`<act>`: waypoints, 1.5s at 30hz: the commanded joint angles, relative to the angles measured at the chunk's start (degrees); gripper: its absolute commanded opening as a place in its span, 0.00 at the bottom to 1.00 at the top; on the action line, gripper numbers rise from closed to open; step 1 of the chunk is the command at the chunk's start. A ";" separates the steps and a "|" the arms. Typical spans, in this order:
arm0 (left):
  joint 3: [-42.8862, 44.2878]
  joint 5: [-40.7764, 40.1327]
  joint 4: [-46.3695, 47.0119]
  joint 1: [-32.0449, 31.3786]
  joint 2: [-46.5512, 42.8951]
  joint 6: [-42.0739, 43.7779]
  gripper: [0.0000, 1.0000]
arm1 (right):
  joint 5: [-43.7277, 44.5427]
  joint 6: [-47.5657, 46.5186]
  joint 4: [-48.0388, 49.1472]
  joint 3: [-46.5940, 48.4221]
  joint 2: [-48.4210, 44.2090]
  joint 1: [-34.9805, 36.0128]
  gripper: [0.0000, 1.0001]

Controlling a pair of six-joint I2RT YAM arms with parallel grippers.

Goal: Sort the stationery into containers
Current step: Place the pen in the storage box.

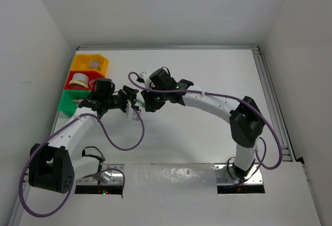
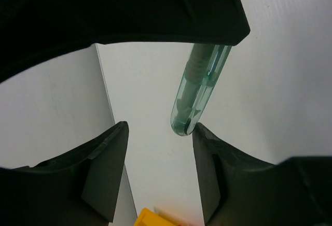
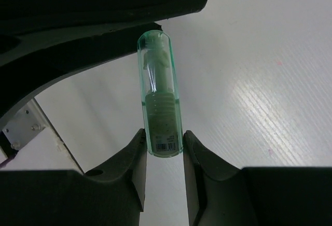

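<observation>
A clear green-tinted capsule (image 3: 161, 96) with a barcode label at its near end stands between the pads of my right gripper (image 3: 163, 143), which is shut on it. In the left wrist view the capsule (image 2: 199, 91) hangs down from the right gripper's dark body, and its rounded end sits beside the tip of the right-hand finger (image 2: 207, 138). My left gripper (image 2: 160, 132) is open with the capsule's rounded end at its fingertips. From above, both grippers (image 1: 126, 100) (image 1: 141, 100) meet above the table, right of the containers.
The yellow bin (image 1: 78, 60), red bin (image 1: 70, 78) and green bin (image 1: 67, 107) stand in a row at the far left. A small clear pot (image 1: 94, 63) lies in the yellow one and tape rings (image 1: 79, 80) in the red. A purple cable (image 1: 124, 145) loops between the arms.
</observation>
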 commanded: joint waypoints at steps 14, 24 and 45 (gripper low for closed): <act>-4.17 1.36 7.52 -3.07 -1.94 1.23 0.26 | -1.59 5.16 6.26 5.68 2.17 -0.12 0.00; -5.93 -2.05 7.96 2.80 -5.99 -6.23 0.00 | 0.08 6.39 6.26 4.82 1.48 -1.96 0.51; 34.66 -13.56 -50.92 38.58 27.39 23.63 0.00 | 4.48 7.09 9.77 -13.65 -13.90 -11.64 0.71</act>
